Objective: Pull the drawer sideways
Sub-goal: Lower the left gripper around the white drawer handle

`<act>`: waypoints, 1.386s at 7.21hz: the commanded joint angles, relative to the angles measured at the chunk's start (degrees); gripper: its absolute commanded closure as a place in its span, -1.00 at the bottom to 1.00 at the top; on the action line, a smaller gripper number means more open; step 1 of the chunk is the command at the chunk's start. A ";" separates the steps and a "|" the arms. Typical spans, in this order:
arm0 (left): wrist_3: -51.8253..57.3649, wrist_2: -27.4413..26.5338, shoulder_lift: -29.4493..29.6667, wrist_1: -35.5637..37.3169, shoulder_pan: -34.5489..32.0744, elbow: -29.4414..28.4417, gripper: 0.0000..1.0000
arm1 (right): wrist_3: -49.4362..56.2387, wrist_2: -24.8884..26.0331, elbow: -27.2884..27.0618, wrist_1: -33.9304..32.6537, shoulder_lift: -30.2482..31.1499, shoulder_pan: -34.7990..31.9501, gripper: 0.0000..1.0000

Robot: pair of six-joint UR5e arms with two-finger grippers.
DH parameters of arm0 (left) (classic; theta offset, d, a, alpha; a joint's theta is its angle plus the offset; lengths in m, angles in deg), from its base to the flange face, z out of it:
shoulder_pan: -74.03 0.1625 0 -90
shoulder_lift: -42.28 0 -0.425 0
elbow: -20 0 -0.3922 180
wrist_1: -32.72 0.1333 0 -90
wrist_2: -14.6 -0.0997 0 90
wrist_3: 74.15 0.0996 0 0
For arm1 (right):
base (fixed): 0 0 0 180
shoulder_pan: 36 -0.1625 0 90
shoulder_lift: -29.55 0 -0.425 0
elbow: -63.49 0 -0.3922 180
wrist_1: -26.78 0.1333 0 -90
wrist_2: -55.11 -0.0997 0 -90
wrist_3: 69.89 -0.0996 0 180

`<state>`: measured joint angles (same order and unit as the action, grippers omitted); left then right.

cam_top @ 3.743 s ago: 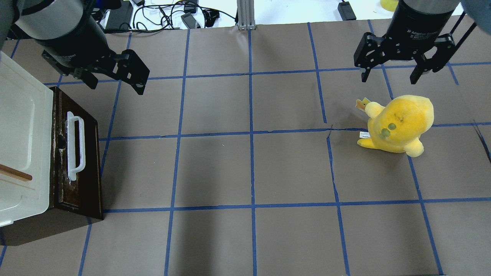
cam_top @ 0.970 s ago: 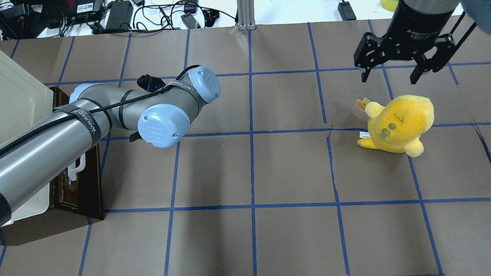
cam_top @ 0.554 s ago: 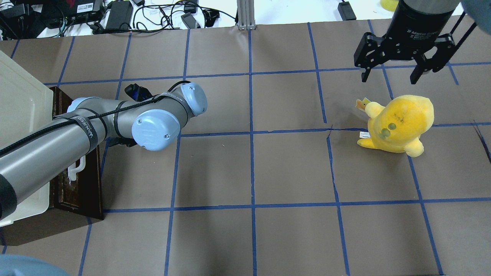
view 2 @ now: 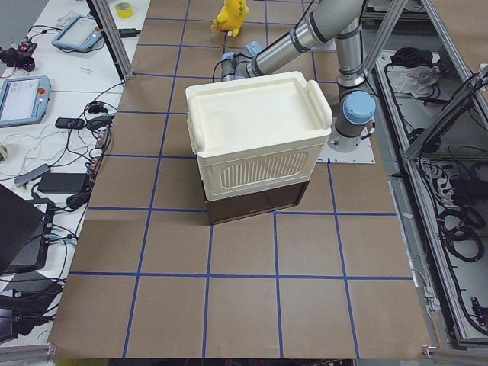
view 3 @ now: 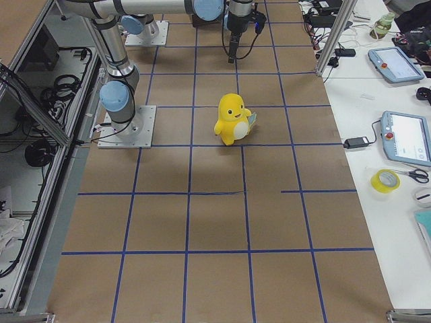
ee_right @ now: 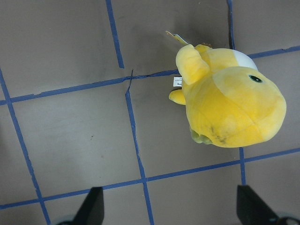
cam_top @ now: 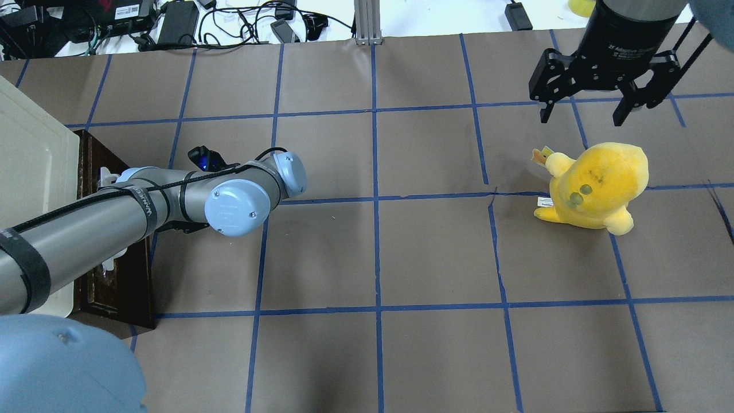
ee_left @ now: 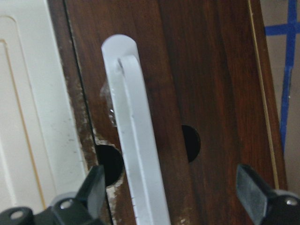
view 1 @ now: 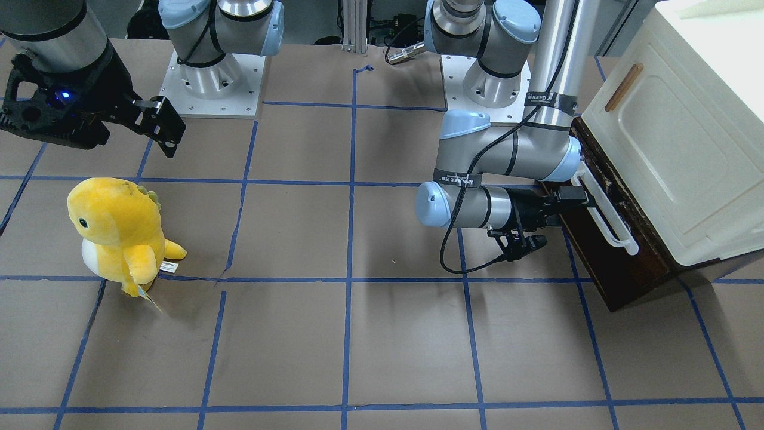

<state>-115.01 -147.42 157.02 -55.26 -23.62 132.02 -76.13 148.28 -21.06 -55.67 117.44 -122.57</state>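
the table (cam_top: pixel 373 258) is covered in brown paper with a blue tape grid. in the overhead view, the wide shallow drawer with the dark brown worn wooden front (cam_top: pixel 114 287) sits at the table's 9 o'clock edge. it lies at the base of a cream plastic cabinet (view 1: pixel 668 149). a long white bar handle (ee_left: pixel 136 140) runs along the drawer front.

the left arm reaches toward 9 o'clock, and its forearm covers most of the drawer front in the overhead view. the left gripper (ee_left: pixel 173 197) faces the drawer front with its fingers spread wide. the white bar handle passes between them, closer to one finger (ee_left: pixel 96 187) than to the other. no finger presses on the handle, and the left gripper holds nothing. two dark round holes (ee_left: pixel 190 143) show in the wood, one on each side of the handle.

the right gripper (cam_top: pixel 580 115) hangs above the table at about 1 o'clock in the overhead view. its fingers are spread apart and it holds nothing. a yellow plush dinosaur toy (cam_top: pixel 596 183) stands on the table at 6 o'clock from the right gripper, apart from it. the toy is well apart from the drawer.
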 commanded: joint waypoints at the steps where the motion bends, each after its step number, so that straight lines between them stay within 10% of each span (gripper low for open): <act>1: -0.81 -2.95 0.22 0.00 0.35 0.31 -0.98 | 0.00 0.00 0.00 0.00 0.00 0.09 -1.00; 10: 1.22 -8.05 0.84 0.61 2.90 0.48 -0.40 | 0.00 0.00 0.00 0.00 0.00 0.09 -1.00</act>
<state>-113.71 -155.60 157.77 -54.62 -20.67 132.51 -76.13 148.28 -21.06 -55.67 117.44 -122.53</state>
